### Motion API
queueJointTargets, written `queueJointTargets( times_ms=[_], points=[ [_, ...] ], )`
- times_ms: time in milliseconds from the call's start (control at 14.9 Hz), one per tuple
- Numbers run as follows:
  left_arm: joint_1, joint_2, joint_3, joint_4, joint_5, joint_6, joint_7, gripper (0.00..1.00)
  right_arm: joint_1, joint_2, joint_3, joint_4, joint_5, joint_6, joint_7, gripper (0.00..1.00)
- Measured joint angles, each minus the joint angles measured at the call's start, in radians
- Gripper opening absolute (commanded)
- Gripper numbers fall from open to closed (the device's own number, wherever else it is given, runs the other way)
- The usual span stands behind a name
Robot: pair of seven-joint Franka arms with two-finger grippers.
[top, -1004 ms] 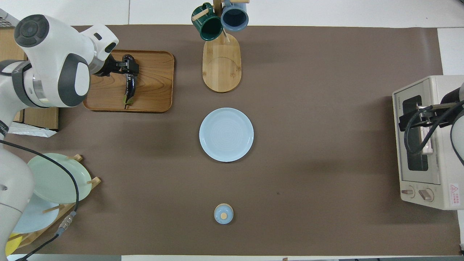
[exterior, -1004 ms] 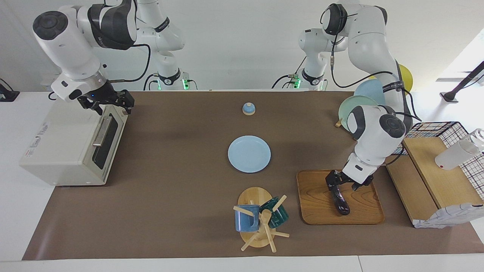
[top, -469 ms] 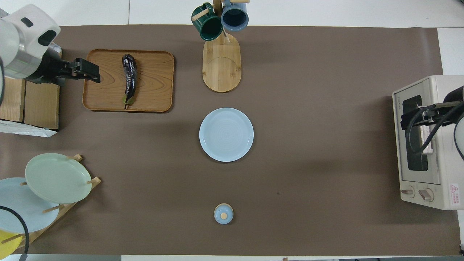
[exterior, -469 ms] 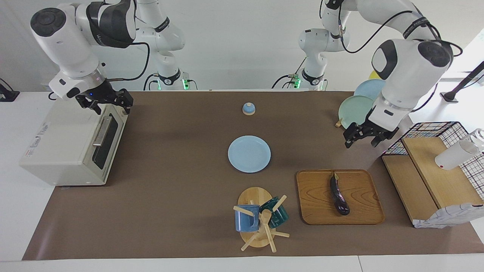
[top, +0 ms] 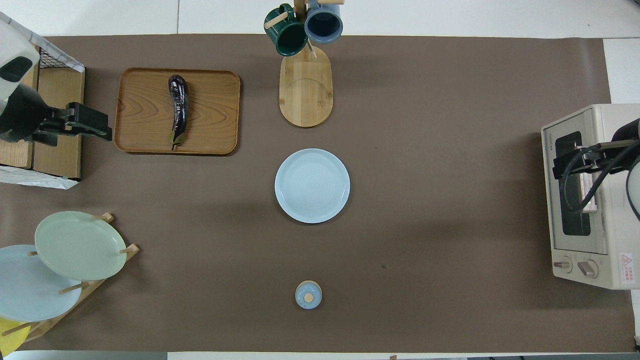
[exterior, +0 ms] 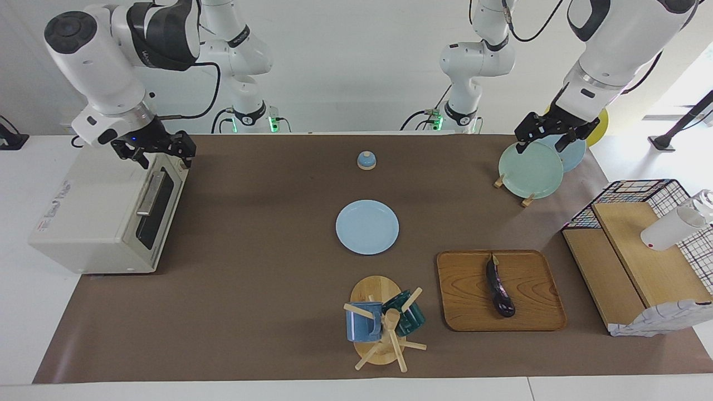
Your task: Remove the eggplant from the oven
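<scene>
The eggplant point(exterior: 499, 287) lies free on a wooden tray point(exterior: 535, 312), stem end toward the robots; it also shows in the overhead view point(top: 178, 107). The cream oven point(exterior: 94, 211) stands at the right arm's end of the table with its glass door shut; it also shows in the overhead view point(top: 585, 200). My left gripper point(exterior: 539, 143) is open and empty, raised high by the tray's edge. In the overhead view it point(top: 97, 127) shows beside the tray. My right gripper point(exterior: 163, 159) is open, just over the oven's top front edge by the door handle.
A light blue plate point(exterior: 367, 226) lies mid-table. A mug tree point(exterior: 381, 326) with two mugs stands beside the tray. A plate rack point(exterior: 529, 170), a small blue bell-shaped knob point(exterior: 366, 160), and a wire basket with wooden boards point(exterior: 640, 250) are also here.
My left gripper let go of the eggplant on the tray, rose and swung back to the tray's edge. The eggplant stayed on the tray. The right gripper barely moved.
</scene>
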Motion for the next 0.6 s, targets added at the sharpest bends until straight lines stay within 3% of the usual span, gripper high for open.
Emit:
queueJointTargets(
  times_ms=[335, 603],
  points=[
    [0.002, -0.032, 0.000, -0.091, 0.000, -0.007, -0.003, 1.00, 0.000, -0.003, 0.000, 0.000, 0.000, -0.005, 0.000, 1.00],
    [0.014, -0.035, -0.007, -0.094, 0.000, 0.052, -0.003, 1.00, 0.000, -0.004, 0.000, 0.000, 0.000, -0.006, 0.000, 1.00]
  ],
)
